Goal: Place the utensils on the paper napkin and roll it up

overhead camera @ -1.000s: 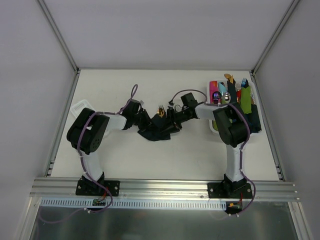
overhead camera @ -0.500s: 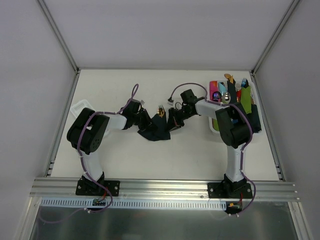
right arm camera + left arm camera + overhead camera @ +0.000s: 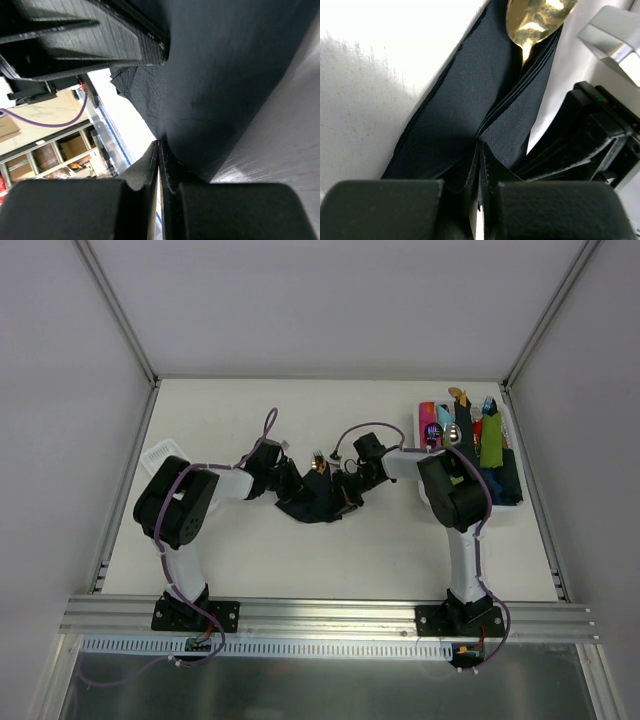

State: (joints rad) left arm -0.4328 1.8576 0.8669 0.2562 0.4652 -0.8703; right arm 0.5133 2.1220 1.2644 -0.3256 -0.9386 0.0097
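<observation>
The dark navy paper napkin (image 3: 314,506) lies folded into a loose bundle at the table's middle. The spoon's gold bowl (image 3: 320,464) sticks out of its far end and shows in the left wrist view (image 3: 537,17) between the napkin's (image 3: 470,95) layers. The fork's tines stick out too. My left gripper (image 3: 296,486) is shut on the napkin's left side, its jaws pinching a fold (image 3: 480,150). My right gripper (image 3: 346,490) is shut on the napkin's (image 3: 225,75) right side (image 3: 159,150). The two grippers nearly touch; the left gripper's fingers (image 3: 75,40) fill the top of the right wrist view.
A white tray (image 3: 514,440) at the right holds a green roll (image 3: 491,440), a pink roll (image 3: 428,422) and dark rolls with cutlery tips. A white basket (image 3: 160,455) sits at the far left, beside the left arm.
My right gripper came down open and shut on the napkin's right side. The napkin is about as wide as before. The left gripper held still.
</observation>
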